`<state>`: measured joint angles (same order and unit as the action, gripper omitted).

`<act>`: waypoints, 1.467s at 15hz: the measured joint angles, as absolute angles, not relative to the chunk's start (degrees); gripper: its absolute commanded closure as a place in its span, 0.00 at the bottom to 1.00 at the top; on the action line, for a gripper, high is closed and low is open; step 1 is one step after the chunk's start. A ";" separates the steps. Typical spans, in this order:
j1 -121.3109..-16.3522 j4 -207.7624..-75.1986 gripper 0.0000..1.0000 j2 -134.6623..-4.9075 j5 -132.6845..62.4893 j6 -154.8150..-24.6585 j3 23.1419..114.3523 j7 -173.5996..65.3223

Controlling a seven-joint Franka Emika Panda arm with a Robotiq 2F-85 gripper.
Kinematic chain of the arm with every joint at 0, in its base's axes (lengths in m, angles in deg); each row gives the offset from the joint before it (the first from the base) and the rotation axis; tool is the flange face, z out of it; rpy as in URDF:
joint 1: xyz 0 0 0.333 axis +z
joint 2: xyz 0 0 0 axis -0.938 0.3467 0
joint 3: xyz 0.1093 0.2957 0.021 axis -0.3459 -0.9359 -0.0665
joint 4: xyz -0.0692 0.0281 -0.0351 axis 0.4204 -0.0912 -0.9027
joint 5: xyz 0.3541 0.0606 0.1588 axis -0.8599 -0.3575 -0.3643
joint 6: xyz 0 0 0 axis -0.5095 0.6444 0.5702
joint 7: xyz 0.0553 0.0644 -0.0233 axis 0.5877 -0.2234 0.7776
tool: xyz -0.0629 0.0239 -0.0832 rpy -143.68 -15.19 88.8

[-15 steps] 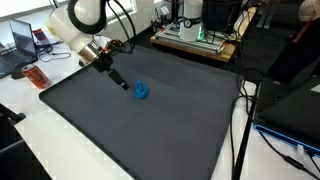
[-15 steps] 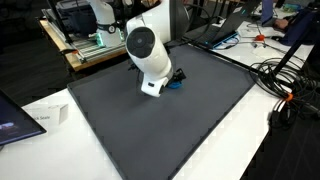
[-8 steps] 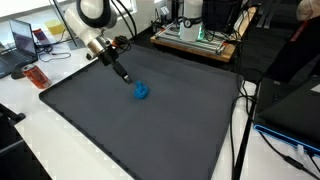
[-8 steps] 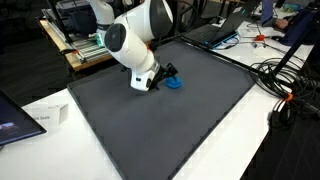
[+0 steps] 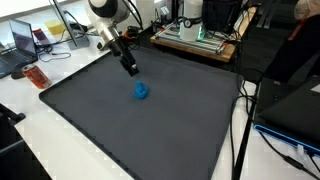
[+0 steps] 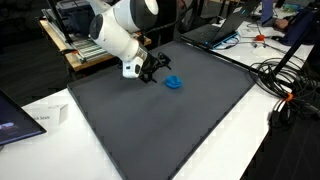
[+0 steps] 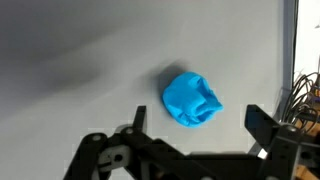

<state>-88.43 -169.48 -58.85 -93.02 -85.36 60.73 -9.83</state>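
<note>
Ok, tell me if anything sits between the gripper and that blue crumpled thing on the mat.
Nothing visible does. The open gripper hangs over the dark mat, apart from the blue crumpled thing, and only bare mat lies between them in both exterior views. The wrist view shows the same.

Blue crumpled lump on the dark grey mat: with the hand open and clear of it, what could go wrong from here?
1. The small blue crumpled lump lies loose on the dark grey mat, apart from the open hand. A descent slightly off centre would likely shove it aside rather than catch it.
2. The lump sits low, so reaching deep enough to grip it may scrape the hand against the mat.
</note>
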 measured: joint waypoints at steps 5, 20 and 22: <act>-85.33 -178.06 0.00 -65.87 -96.42 -90.40 62.37 -6.74; -70.20 -194.16 0.00 -82.11 -77.04 -112.11 63.50 -46.95; -69.75 -195.09 0.00 -83.63 -68.99 -112.11 63.51 -55.51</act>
<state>-69.75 -195.09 -83.63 -68.99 -112.11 63.51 -55.51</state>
